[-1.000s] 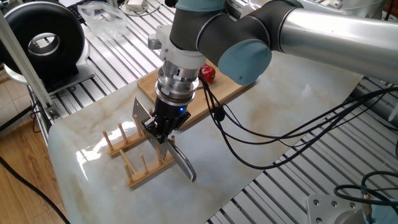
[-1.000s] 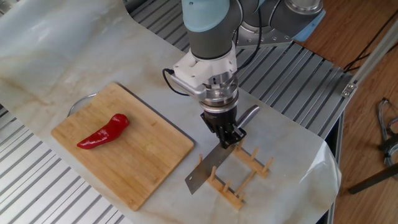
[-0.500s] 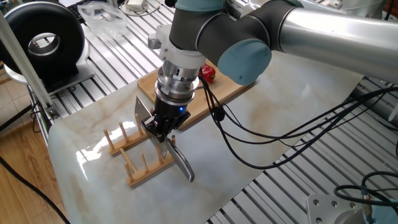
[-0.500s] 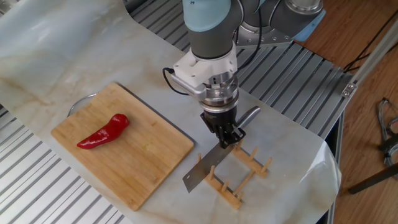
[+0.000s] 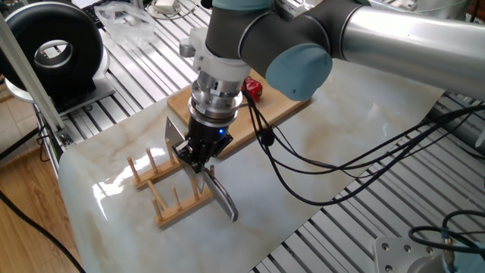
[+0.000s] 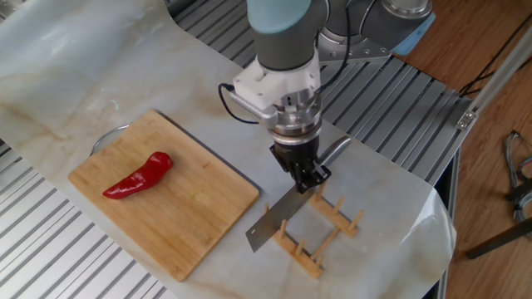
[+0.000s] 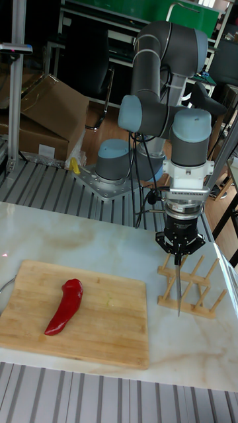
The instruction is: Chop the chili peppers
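Chili pepper (image 6: 139,175) on board (image 6: 199,216), rack (image 6: 320,232) beside.

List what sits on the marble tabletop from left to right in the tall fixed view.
Light wooden cutting board carrying the glossy red chili pepper → thin steel knife blade hanging from the black two-finger gripper → wooden peg rack.

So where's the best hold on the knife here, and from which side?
The handle end, from straight above. The knife sits edge-down in the wooden rack, so its spine and handle face up while the pegs block the sides. The gripper is shut on it just there.
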Motion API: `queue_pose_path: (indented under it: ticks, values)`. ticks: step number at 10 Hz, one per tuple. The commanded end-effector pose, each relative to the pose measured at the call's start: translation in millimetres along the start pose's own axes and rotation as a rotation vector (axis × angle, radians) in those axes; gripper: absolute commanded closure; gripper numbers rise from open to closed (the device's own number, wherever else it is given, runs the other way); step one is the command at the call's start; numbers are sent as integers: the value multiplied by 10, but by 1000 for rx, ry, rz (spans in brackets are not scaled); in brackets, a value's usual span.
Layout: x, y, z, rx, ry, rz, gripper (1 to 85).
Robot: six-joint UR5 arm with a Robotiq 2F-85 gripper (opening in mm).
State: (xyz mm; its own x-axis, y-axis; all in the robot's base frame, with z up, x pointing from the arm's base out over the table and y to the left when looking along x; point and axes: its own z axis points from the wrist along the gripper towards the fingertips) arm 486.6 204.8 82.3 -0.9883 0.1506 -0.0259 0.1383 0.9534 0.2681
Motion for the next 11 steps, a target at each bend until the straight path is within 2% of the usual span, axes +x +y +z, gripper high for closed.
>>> queue_pose_path:
  ticks: [1, 5, 10, 11]
  values:
    - [-9, -74, -294, 44, -5, 7, 843]
    - [27, -71, -855, -4, -6, -11, 843]
    - [-80, -127, -1290, -40, -55, -55, 843]
    - [-122, -271, -1350, -1, -70, -106, 843]
